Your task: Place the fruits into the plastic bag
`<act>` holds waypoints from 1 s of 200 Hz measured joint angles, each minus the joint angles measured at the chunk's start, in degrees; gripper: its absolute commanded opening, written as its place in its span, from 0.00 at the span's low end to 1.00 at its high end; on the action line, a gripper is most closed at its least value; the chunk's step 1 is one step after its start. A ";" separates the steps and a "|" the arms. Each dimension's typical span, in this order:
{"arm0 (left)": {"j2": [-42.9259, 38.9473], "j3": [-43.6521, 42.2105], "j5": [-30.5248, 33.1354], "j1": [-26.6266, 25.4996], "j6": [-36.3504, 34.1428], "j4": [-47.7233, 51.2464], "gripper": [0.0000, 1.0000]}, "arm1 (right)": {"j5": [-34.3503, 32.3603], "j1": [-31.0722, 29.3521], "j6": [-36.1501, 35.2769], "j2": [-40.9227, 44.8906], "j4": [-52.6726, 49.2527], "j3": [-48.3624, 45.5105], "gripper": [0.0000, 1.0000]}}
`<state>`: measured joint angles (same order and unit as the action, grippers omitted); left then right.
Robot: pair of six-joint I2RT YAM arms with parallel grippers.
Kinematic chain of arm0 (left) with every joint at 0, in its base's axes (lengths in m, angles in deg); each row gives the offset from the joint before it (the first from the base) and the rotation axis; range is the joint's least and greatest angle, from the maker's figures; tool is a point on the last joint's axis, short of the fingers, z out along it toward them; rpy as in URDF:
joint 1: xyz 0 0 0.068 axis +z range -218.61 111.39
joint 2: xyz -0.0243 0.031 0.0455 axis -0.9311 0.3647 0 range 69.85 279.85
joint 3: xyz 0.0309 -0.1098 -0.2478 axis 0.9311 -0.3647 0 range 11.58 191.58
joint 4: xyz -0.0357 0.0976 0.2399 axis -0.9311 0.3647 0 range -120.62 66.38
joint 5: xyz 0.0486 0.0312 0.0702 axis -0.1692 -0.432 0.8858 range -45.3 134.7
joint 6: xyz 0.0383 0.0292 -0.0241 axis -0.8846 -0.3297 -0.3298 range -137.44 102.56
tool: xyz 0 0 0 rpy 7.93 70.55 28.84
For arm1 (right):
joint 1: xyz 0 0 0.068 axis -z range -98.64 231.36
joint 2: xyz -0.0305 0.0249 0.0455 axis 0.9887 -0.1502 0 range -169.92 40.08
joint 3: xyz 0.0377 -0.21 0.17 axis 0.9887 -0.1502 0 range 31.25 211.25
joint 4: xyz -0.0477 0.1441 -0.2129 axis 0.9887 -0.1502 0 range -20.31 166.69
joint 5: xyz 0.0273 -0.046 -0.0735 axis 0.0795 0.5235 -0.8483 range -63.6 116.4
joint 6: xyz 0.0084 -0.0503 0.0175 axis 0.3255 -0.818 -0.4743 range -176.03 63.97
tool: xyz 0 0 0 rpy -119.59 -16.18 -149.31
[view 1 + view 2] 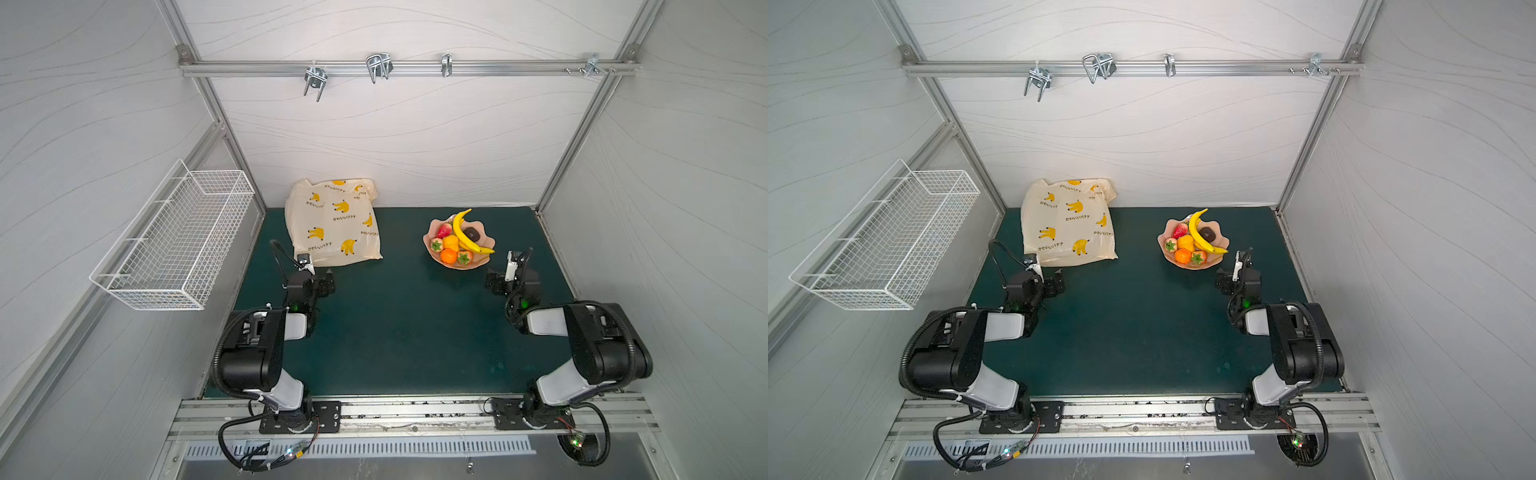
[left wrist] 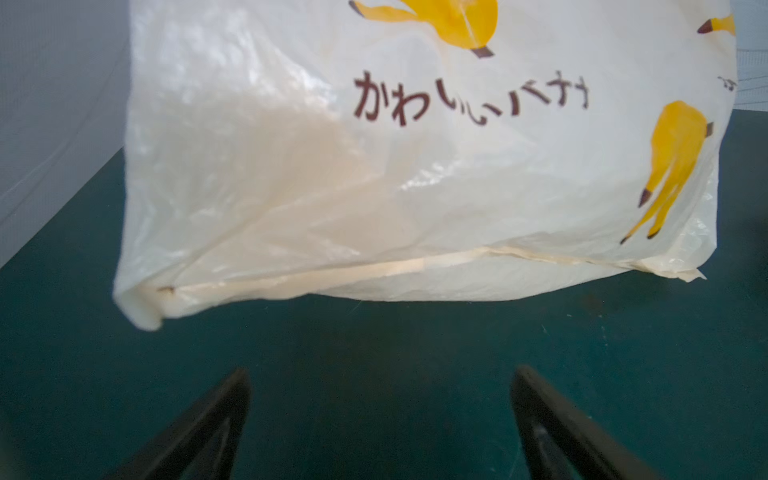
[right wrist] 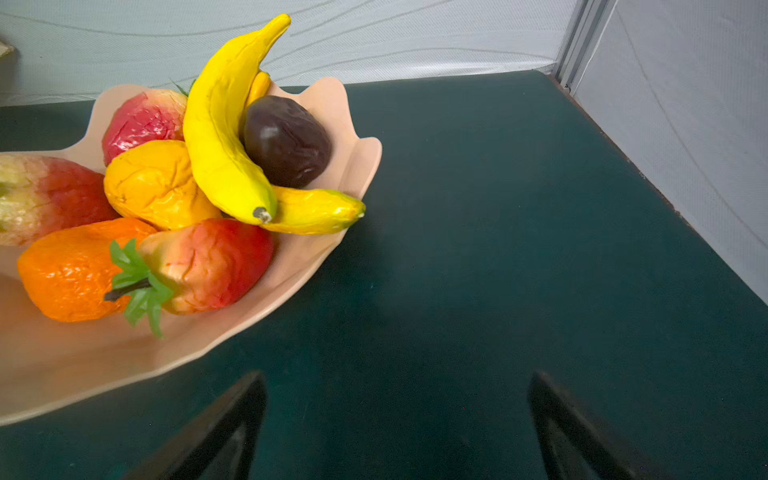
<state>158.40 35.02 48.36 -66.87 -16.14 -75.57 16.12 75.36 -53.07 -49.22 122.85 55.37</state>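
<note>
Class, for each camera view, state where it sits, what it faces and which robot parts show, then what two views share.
Top views: high over the front, looking down at the table, bag and dish of fruits; left arm and right arm show whole.
Left wrist: low behind the open left gripper, facing the bag's near edge; both fingertips show.
Right wrist: low behind the open right gripper, facing the dish's rim; both fingertips show.
Shared: top and left wrist views both show the bag.

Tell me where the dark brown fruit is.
In both top views the dark brown fruit lies in the pink dish, right of centre, tucked beside the yellow banana.
</note>
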 measured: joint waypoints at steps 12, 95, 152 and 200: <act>0.00 0.00 0.00 0.00 0.00 0.00 0.99 | 0.00 0.00 0.00 0.00 0.00 0.00 0.99; 0.00 0.00 0.00 0.00 0.00 0.00 0.99 | 0.00 0.00 0.00 0.00 0.00 0.00 0.99; 0.00 0.00 0.00 0.00 0.00 0.00 0.99 | 0.00 0.00 -0.02 0.00 0.02 0.00 0.99; -7.78 -0.24 1.09 -0.42 0.33 5.03 0.99 | -3.76 -4.61 -0.15 9.97 -17.46 5.14 0.99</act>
<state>150.62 34.78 49.46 -67.29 -15.81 -70.54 12.36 70.75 -53.23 -39.25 105.38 60.51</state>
